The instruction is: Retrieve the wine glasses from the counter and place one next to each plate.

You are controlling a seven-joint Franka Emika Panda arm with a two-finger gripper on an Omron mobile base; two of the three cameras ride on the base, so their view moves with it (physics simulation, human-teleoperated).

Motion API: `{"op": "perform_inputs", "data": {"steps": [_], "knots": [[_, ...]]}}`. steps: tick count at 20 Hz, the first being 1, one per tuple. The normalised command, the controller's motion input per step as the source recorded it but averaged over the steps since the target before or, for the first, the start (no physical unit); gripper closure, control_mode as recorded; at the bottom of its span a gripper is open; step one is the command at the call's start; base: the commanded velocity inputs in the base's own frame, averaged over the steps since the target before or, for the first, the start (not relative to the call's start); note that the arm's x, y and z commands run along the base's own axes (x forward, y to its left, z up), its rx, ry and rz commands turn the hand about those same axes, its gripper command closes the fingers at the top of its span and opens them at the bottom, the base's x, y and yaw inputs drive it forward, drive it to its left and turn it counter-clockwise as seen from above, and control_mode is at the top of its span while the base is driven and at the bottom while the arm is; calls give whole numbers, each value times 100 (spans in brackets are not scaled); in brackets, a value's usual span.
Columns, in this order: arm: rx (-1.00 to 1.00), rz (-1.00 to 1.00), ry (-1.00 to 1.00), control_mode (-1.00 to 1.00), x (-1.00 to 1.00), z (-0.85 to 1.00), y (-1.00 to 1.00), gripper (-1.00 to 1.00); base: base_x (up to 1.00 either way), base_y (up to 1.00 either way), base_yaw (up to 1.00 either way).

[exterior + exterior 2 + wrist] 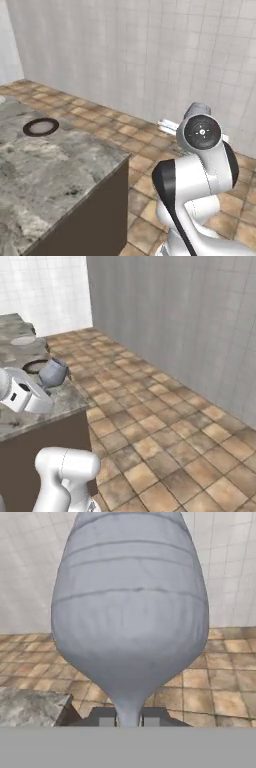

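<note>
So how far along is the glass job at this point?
Nothing looks placed yet: no glass stands by the brown-rimmed plate on the marbled top. In hand: the gripper is shut on the stem of one wine glass, which the right base view shows carried near that plate. Left: set it down beside the plate, then deliver the second glass to the white plate.

A rendered home kitchen: a marbled stone worktop point(45, 175) over dark cabinets, a dark-rimmed plate point(41, 127) near its far edge, white wall tiles point(150, 50), terracotta floor tiles point(165, 421).
</note>
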Motion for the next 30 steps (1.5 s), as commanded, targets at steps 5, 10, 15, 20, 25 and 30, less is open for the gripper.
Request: {"op": "perform_inputs", "data": {"steps": [5, 10, 15, 20, 25, 30], "knots": [[0, 0, 0, 100, 0, 0, 0, 100, 10, 0, 100], [0, 0, 0, 100, 0, 0, 0, 100, 0, -16, 94], [0, 0, 0, 100, 0, 0, 0, 100, 0, -100, 42], [0, 0, 0, 100, 0, 0, 0, 100, 0, -100, 33], [0, 0, 0, 100, 0, 0, 0, 100, 12, -100, 49], [0, 0, 0, 100, 0, 0, 0, 100, 28, -100, 61]]}}
